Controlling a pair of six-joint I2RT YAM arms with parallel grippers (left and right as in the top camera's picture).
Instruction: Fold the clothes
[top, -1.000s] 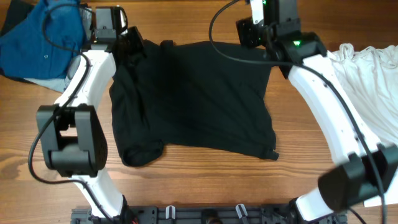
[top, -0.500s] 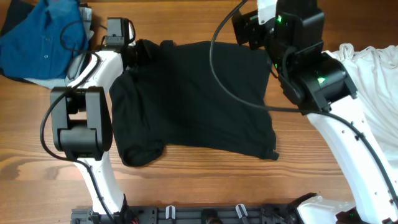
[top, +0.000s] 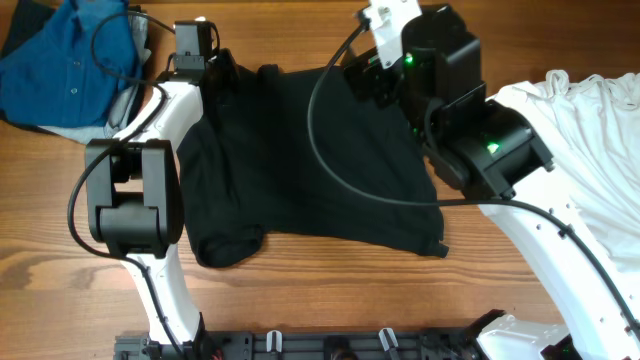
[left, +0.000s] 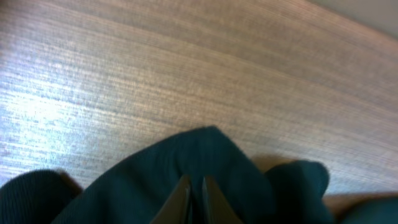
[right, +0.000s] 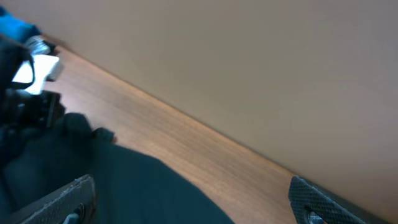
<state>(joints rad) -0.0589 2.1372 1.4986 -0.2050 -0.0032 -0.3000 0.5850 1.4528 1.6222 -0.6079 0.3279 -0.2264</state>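
tee (top: 320, 150) lay mostly flat on surface (top: 330, 290), no fold yet made; left pincer (left: 193, 196) stood shut and empty above its far corner, right pincer (right: 186, 205) stood spread wide, empty.

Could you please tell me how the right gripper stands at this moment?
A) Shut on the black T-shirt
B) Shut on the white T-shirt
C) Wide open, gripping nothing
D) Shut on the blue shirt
C: in the right wrist view the right gripper has its two fingers far apart at the frame's sides, with the black T-shirt lying loose below them.
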